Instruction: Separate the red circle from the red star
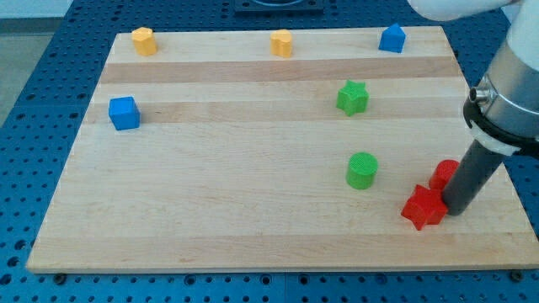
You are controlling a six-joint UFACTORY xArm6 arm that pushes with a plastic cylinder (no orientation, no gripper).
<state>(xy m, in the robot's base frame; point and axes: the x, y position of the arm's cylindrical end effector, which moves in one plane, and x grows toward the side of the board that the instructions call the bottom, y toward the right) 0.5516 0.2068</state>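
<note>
The red star (423, 207) lies near the board's bottom right corner. The red circle (443, 174) sits just up and right of it, partly hidden behind my rod. My tip (456, 210) rests on the board right beside the star's right side and just below the circle, between the two. The star and circle look almost touching.
A green circle (362, 170) lies left of the red star, a green star (352, 98) above it. A blue cube (124, 113) is at the left. Two orange blocks (144, 40) (281, 43) and a blue block (392, 38) line the top edge. The board's right edge (497, 168) is close.
</note>
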